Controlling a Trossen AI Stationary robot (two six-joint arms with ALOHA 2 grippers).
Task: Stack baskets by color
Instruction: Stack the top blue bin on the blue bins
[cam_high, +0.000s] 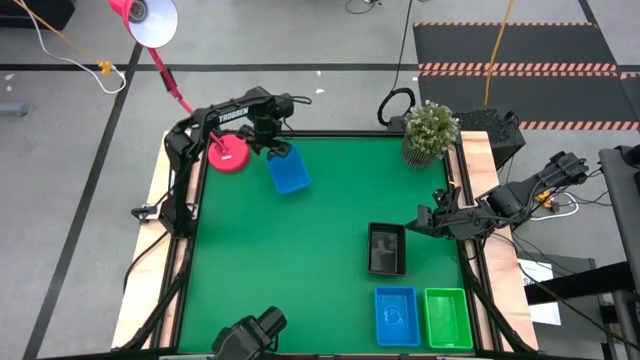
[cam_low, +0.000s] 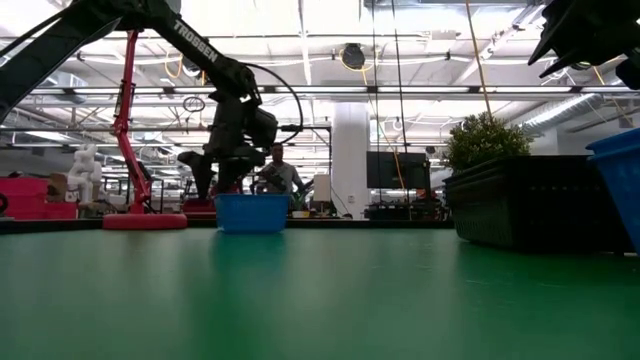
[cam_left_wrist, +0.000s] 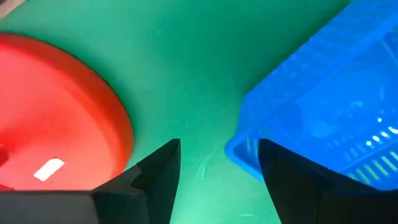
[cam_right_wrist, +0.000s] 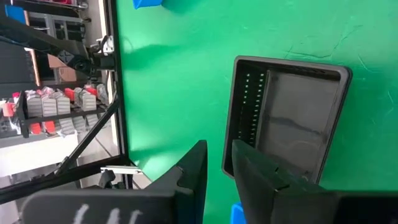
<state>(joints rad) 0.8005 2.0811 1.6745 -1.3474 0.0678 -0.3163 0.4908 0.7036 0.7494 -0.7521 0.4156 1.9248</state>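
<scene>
Near-edge bright blue mesh plastic basket stack (cam_high: 395, 315) awaits the far lone blue mesh basket (cam_high: 289, 172); left claw (cam_high: 274, 146), released, must straddle its rim and clench.

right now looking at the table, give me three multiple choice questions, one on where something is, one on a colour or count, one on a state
1. Where does the lone bright blue plastic mesh basket lie?
A. beside the round pink lamp base
B. against the potted plant
C. inside the green basket

2. How many basket spots show on the green table from above?
A. two
B. four
C. six

3. How do the left gripper's fingers stand?
A. clamped on the lamp base
C. apart, at the blue basket's corner, not gripping it
B. shut on a black basket

Answers: 1 A, the high view shows it right next to the lamp base. 2 B, the lone blue one, a black mesh basket, a second blue one and a bright green one. 3 C, the left wrist view shows a gap between the fingers with bare table in it.
</scene>
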